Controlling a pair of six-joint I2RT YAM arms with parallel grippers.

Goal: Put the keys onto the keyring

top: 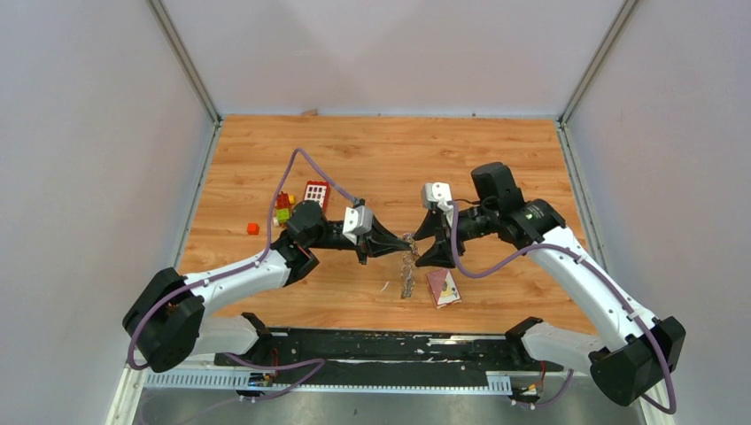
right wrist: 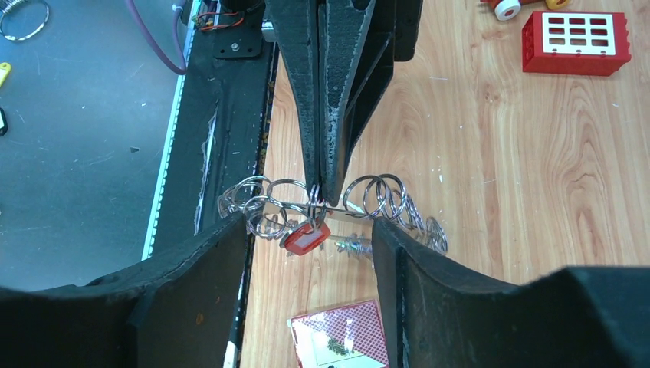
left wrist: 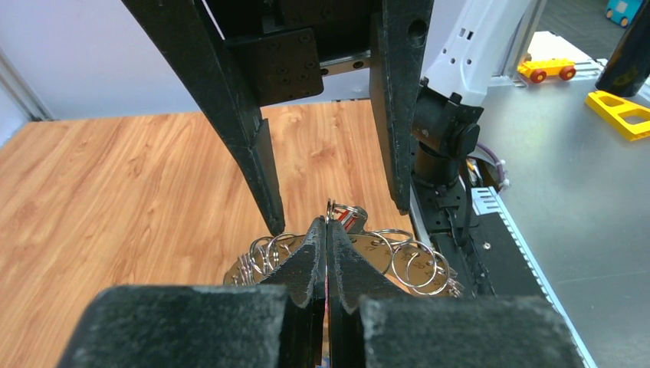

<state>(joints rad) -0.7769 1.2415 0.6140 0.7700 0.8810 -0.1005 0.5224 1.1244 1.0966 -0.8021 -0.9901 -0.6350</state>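
Though pinched by left end effector [left wrist: 328, 225], keyring [right wrist: 377, 197] (rim partly hidden behind it).

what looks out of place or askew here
Nothing is spilled or broken. The card lies skewed on the table beside the keyring, which hangs from the shut left pincer. Stray toy bricks sit on the left side.
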